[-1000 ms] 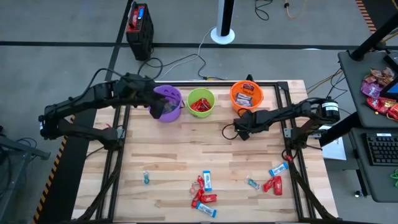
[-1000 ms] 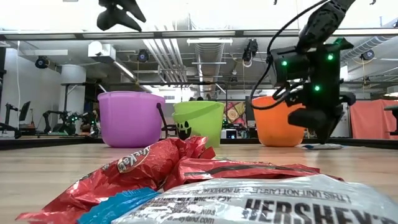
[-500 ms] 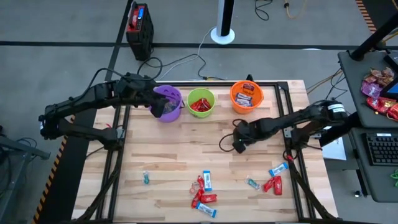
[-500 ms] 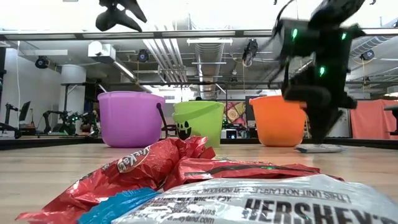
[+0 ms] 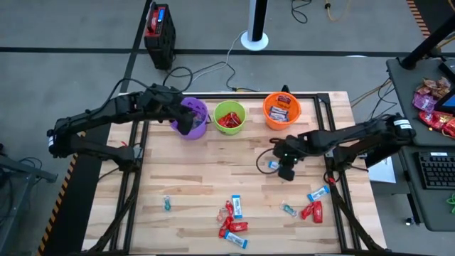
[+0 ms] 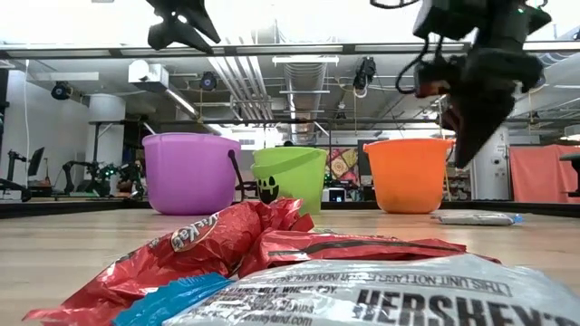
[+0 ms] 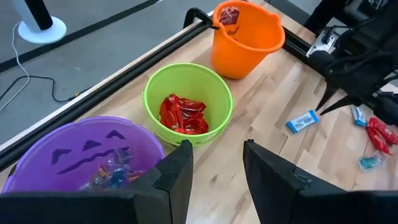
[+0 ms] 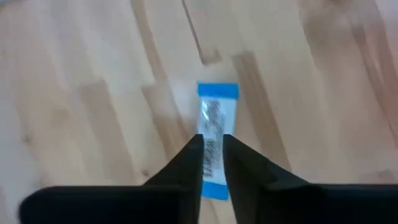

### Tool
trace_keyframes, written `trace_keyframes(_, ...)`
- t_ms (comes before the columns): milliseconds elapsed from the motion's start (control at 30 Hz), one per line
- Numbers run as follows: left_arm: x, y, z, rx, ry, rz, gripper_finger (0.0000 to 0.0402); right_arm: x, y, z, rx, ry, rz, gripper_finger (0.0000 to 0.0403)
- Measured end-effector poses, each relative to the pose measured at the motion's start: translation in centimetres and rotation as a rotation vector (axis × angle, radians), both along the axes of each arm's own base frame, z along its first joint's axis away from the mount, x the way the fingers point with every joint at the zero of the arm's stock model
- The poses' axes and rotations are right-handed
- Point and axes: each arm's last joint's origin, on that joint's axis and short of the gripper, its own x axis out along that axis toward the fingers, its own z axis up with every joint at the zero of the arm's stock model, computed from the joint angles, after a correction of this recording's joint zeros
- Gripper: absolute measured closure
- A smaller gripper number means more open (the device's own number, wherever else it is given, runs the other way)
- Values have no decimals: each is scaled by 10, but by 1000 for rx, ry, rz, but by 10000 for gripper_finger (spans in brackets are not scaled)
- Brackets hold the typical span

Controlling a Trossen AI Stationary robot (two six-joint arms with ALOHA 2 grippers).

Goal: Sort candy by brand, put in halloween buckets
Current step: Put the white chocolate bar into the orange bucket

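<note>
Three buckets stand in a row at the far edge: purple (image 5: 193, 117), lime green (image 5: 229, 116) holding red candy, and orange (image 5: 282, 110) holding bars. My left gripper (image 7: 217, 165) hovers open over the purple bucket's (image 7: 81, 155) near rim, holding nothing. My right gripper (image 5: 284, 171) is raised above the table, right of centre, with only a narrow gap between its fingers. A blue-and-white bar (image 8: 216, 134) lies flat on the boards below it (image 6: 476, 217). More candy (image 5: 233, 217) lies scattered near the near edge, with red wrappers (image 6: 208, 244) in the foreground of the low view.
A teal twist (image 5: 168, 204) lies alone at near left, and several pieces (image 5: 313, 206) lie at near right. The black table frame (image 5: 328, 128) runs along the edges. A side desk with red-pink bags (image 5: 434, 99) stands to the right. Bare boards span the table's middle.
My right gripper has moved from near the orange bucket toward the near edge and a little left. It dipped close to the boards, then rose. The blue-and-white bar it stood over now shows uncovered on the table and has shifted toward the near edge.
</note>
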Motion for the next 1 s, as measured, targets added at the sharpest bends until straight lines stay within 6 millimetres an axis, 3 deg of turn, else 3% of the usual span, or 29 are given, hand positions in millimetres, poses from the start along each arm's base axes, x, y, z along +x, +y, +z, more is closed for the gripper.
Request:
trace_keyframes(333,4,-1,0,46,7,-45,277,-12,3,-46,8,-45,-21,227)
trace_keyframes(533,5,-1,1,76,13,-67,277,-16,3,-71,24,35,-95,196)
trace_keyframes(700,7,0,0,102,23,-86,277,-15,3,-86,16,107,-101,227)
trace_keyframes(1000,13,2,-5,106,55,-97,277,4,5,-81,33,55,-65,371)
